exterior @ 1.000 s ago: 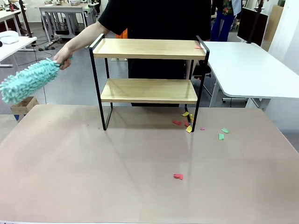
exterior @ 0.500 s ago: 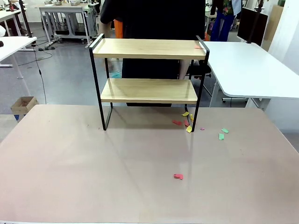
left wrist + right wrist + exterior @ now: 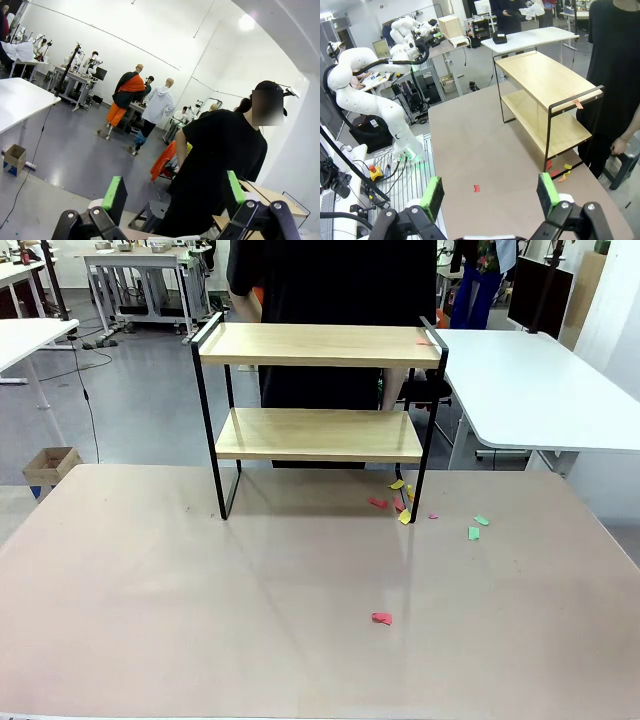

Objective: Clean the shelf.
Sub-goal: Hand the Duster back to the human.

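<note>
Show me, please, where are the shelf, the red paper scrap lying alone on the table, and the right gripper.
shelf point(image 3: 320, 344): front view, on the top wooden board.
red paper scrap point(image 3: 381, 618): front view, on the scrap's middle.
right gripper point(image 3: 490, 192): right wrist view, midway between the green-padded fingertips, jaws open.

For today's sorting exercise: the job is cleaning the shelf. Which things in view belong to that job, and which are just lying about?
Belongs to the job:
- the shelf
- red paper scrap on its top board
- coloured paper scraps on the table by its right foot

Just lying about:
- cardboard box on the floor
- white side table
- lone red scrap on the brown table
</note>
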